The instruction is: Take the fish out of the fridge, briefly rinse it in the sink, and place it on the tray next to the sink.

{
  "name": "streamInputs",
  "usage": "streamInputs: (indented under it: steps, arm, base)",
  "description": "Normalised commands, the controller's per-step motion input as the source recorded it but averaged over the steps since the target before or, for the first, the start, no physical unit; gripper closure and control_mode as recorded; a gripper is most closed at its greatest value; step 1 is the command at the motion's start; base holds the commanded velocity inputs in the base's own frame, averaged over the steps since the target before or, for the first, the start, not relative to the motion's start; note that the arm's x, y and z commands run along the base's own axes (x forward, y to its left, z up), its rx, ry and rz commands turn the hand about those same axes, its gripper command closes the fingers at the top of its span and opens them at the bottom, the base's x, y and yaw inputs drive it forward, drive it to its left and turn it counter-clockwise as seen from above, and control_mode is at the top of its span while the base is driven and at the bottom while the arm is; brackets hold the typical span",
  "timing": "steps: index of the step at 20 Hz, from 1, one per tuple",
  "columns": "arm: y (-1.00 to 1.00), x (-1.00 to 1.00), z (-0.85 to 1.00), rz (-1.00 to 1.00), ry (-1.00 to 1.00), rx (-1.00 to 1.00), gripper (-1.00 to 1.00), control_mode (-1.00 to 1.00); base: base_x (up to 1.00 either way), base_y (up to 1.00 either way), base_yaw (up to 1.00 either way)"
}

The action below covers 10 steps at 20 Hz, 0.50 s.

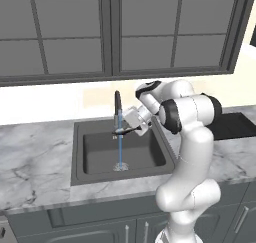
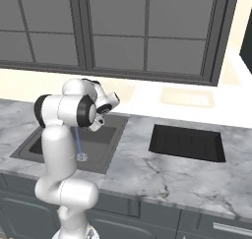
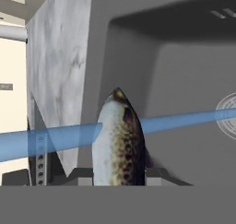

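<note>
My gripper [image 1: 123, 131] is shut on the fish [image 1: 128, 131], holding it over the sink [image 1: 80, 159] just below the dark curved faucet [image 1: 118, 107]. In the hand view the speckled brown and white fish [image 3: 119, 140] sticks out from between my fingertips. A blue water stream [image 3: 184, 120] crosses right at the fish. The stream [image 1: 120, 152] falls from the faucet to the basin floor. The flat black tray [image 2: 186, 142] lies on the counter to the right of the sink [image 2: 110, 139]. The fridge is out of view.
Grey marbled countertop [image 1: 35, 162] surrounds the basin. Dark grey upper cabinets [image 1: 125, 32] hang above it, over a pale back wall. The round drain [image 3: 228, 114] sits in the basin floor. My own arm [image 2: 64, 134] stands in front of the sink in the right base view.
</note>
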Motion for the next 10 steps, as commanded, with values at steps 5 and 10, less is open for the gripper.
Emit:
streamInputs:
  steps: [5, 10]
  arm:
    - [0.0, -0.05, 0.0, 0.0, -0.02, -0.01, 1.0, -1.0]
    - [-0.2, -0.95, 0.44, -0.01, -0.31, -0.06, 1.0, -1.0]
  base:
    - [0.0, 0.0, 0.0]
    - [0.0, 0.0, 0.0]
